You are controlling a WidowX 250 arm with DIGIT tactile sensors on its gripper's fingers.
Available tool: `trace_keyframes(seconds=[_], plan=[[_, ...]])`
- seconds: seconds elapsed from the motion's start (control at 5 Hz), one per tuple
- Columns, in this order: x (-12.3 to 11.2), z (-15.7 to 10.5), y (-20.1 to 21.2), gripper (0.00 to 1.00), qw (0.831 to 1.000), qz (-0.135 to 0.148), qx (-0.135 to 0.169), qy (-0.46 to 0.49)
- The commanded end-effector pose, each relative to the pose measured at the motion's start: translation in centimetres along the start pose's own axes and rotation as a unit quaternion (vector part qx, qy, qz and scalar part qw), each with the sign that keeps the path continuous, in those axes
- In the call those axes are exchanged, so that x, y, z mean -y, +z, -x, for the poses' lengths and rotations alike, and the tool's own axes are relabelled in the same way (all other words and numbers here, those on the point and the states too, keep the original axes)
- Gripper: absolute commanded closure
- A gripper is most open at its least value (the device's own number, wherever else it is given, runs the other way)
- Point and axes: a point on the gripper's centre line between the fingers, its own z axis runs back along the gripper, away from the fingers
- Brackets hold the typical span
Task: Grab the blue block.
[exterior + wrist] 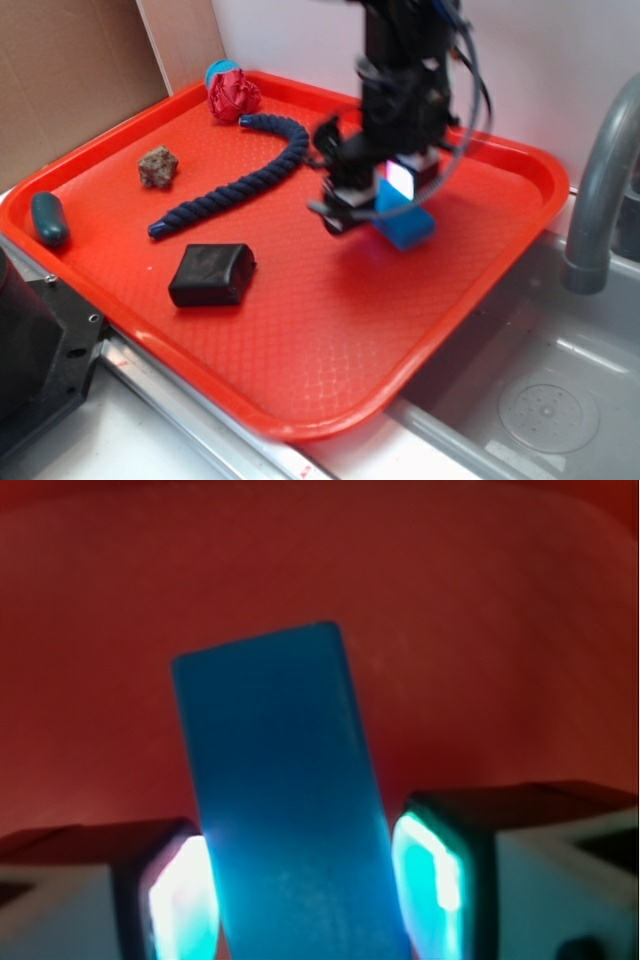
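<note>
A red tray (300, 330) sits beside a sink, carrying a black block (211, 274), a navy rope (235, 180) and a rock (158, 166). The gripper (385, 205) stands over the tray's right half, jaws clamped on the blue block (285, 800). Only one end appears pinched, so the block could pivot or slip free if lifted quickly.

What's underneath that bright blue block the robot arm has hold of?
Only the red tray shows under the blue block, gripped by the end effector. The wrist view shows only tray behind it. Whether its bottom edge touches the tray cannot be seen.
</note>
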Motion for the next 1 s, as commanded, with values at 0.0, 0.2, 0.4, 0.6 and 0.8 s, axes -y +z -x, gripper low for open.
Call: trace_keyframes(seconds=[0.0,0.2,0.4,0.6,0.8], plan=[[6.3,6.4,8.7,1.0,0.98,-0.051,0.06,0.183],[8.3,7.3,9.9,1.0,0.949,-0.057,0.059,0.304],[8.8,8.1,9.8,1.0,0.902,-0.015,0.075,0.424],[8.4,8.0,9.4,1.0,0.84,0.002,0.087,0.535],[7.3,7.5,9.3,1.0,0.768,-0.001,0.074,0.636]])
